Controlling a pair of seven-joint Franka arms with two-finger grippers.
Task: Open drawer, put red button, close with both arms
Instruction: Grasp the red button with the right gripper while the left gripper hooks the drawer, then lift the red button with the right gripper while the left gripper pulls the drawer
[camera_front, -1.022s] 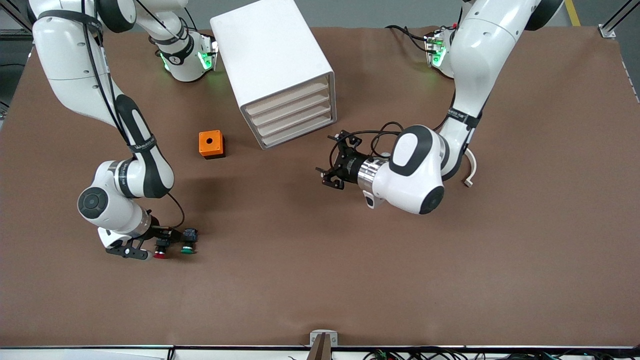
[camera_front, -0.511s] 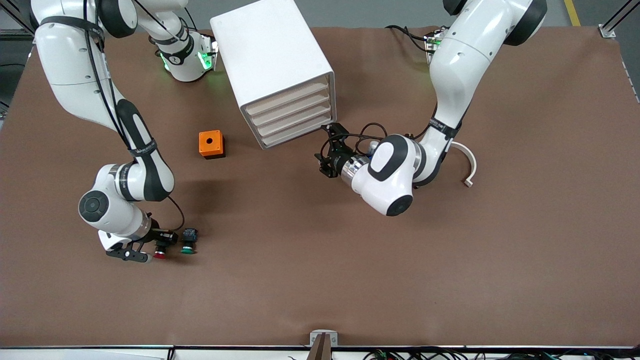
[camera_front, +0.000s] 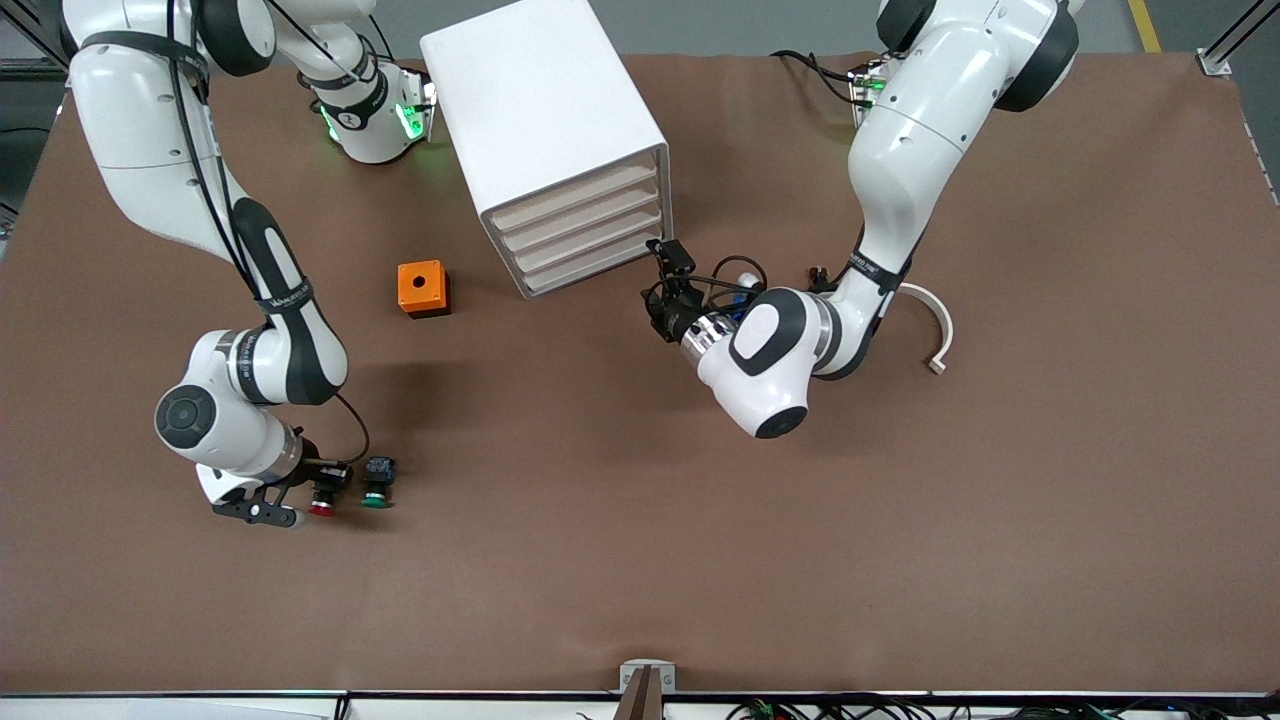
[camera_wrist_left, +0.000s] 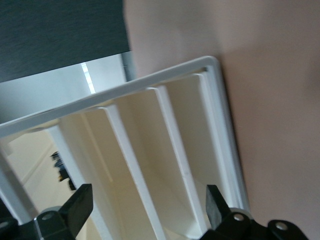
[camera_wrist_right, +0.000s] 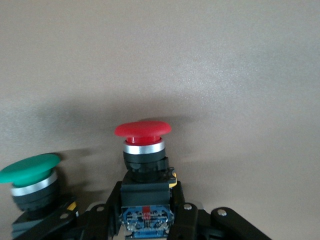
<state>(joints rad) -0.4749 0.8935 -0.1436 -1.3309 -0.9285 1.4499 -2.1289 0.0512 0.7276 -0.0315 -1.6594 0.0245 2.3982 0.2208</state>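
Front view: white rounded cabinet (camera_front: 545, 130), its four beige-fronted drawers (camera_front: 590, 255) shut, contents hidden. Left gripper (camera_front: 668, 290) in front of it. Orange holed box (camera_front: 422, 288) beside cabinet.

Left wrist view: fingers (camera_wrist_left: 80, 207) spread wide before drawers.

Right wrist view: right gripper (camera_wrist_right: 145, 220) clamps red-capped button (camera_wrist_right: 144, 150), well apart from cabinet; green-capped button (camera_wrist_right: 31, 180) alongside.

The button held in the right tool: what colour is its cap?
Red; the red button shows best in the right wrist view.
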